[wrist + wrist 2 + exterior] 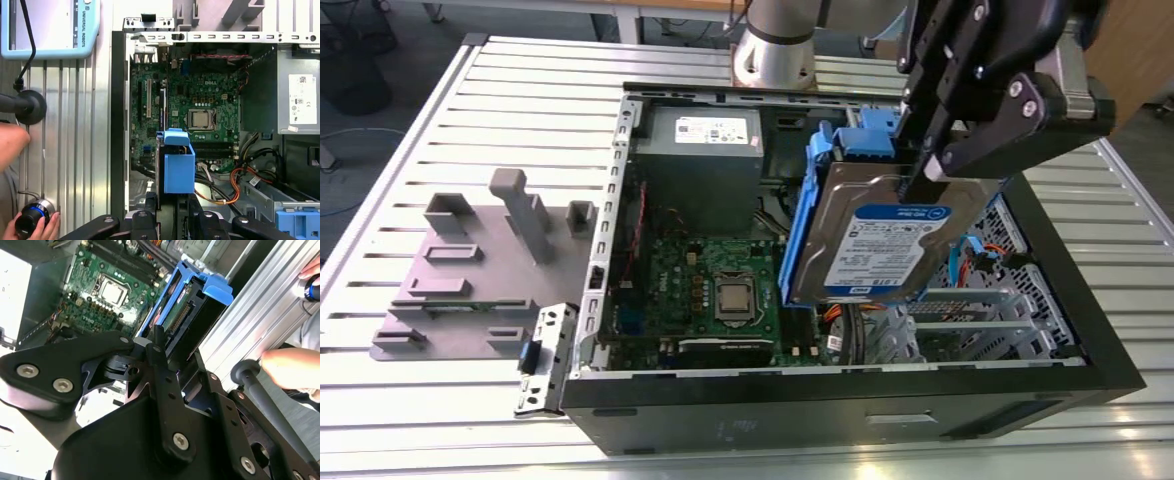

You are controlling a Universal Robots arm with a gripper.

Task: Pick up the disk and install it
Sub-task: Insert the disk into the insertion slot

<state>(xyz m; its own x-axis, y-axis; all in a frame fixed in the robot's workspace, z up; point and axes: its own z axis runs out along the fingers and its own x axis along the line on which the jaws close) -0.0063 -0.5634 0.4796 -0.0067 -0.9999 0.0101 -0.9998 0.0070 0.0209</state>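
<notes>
The disk (881, 240), a silver hard drive with a blue-and-white label and blue rails, hangs on edge above the open computer case (854, 385), its lower end level with the case's top rim. My gripper (923, 183) is shut on its upper end from above. In the second wrist view the disk (192, 305) runs away from the gripper (172, 347), with its blue handle end (217, 290) farthest off. The first wrist view looks straight down on the disk's blue end (178, 167) over the motherboard (200, 110).
Inside the case lie the motherboard (720, 290), a grey power-supply box (700, 150), a blue latch (867, 140) and a silver drive cage (974, 320). A grey fixture (467, 270) stands at the exterior view's left. A person's hand (290, 367) and a pendant (50, 25) are beside the case.
</notes>
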